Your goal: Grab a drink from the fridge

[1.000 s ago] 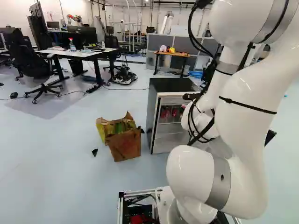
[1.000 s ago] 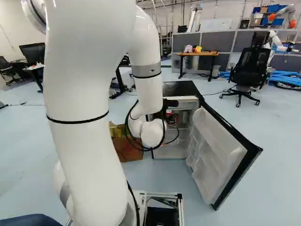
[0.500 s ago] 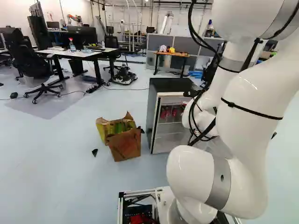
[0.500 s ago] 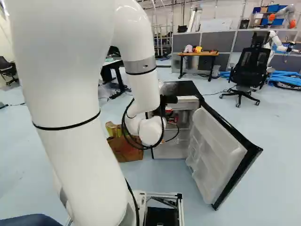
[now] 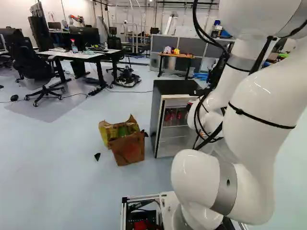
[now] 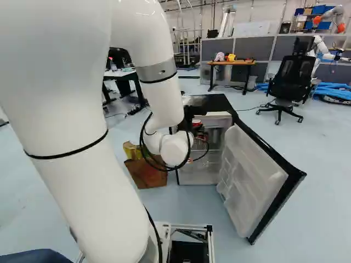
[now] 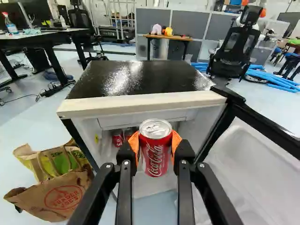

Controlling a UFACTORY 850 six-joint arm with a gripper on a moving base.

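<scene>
In the right base view my gripper (image 6: 198, 133) shows partly beyond the white wrist, before the open fridge (image 6: 213, 102). The wrist view has the gripper (image 7: 156, 149) shut on a red drink can (image 7: 155, 157), an orange pad pressing each side. The can is upright, its silver lid uncovered, and appears in front of the fridge opening. Behind it, more red cans (image 7: 117, 139) stand on a shelf inside the fridge. The arm hides most of the gripper in the left base view.
The fridge door (image 6: 258, 178) stands swung out on the right. A brown paper bag (image 5: 128, 148) and a yellow-green bag (image 5: 112, 132) sit on the floor left of the fridge. Farther back are desks, an office chair (image 6: 290, 82) and another robot (image 6: 323, 50).
My arm has risen a little, its upper links shifting left in the right base view and right in the left one. The wrist has shifted slightly left in the right base view. The base has stayed put.
</scene>
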